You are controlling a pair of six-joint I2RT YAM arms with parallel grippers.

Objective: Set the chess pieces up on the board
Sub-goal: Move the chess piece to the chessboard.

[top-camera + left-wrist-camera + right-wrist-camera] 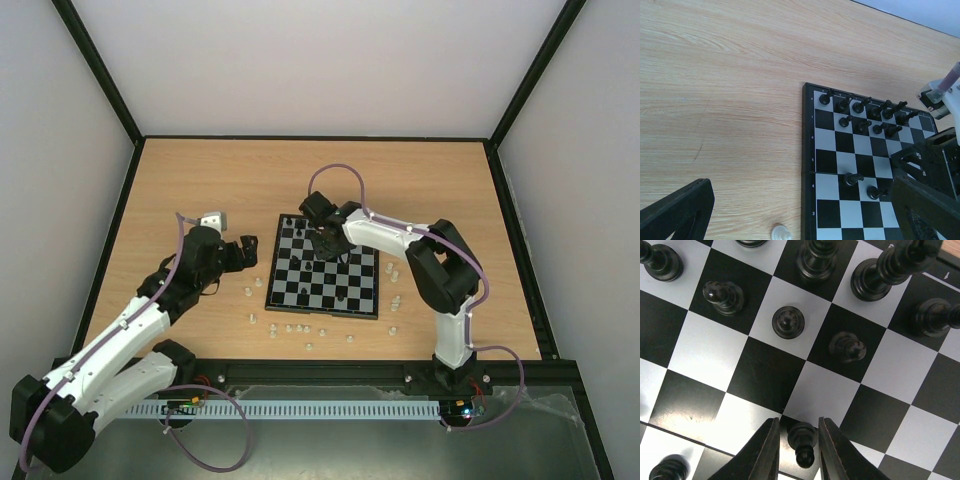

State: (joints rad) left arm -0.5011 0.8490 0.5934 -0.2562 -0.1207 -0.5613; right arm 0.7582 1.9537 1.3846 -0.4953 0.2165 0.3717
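White pieces lie loose on the counter, just near of the board. Left gripper jaws are spread and empty, beside the board. Right gripper jaws closely flank a black pawn mid-board, but contact is unresolvable. Judgement: centre the jaws, lift straight, clear neighbouring pawns. The right arm hides part of the far ranks.

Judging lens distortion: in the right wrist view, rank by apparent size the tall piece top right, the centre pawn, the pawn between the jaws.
1. tall piece: clearly largest.
2. centre pawn and pawn between the jaws: they look about alike. The second may sit nearer the camera, so these two stay unranked.
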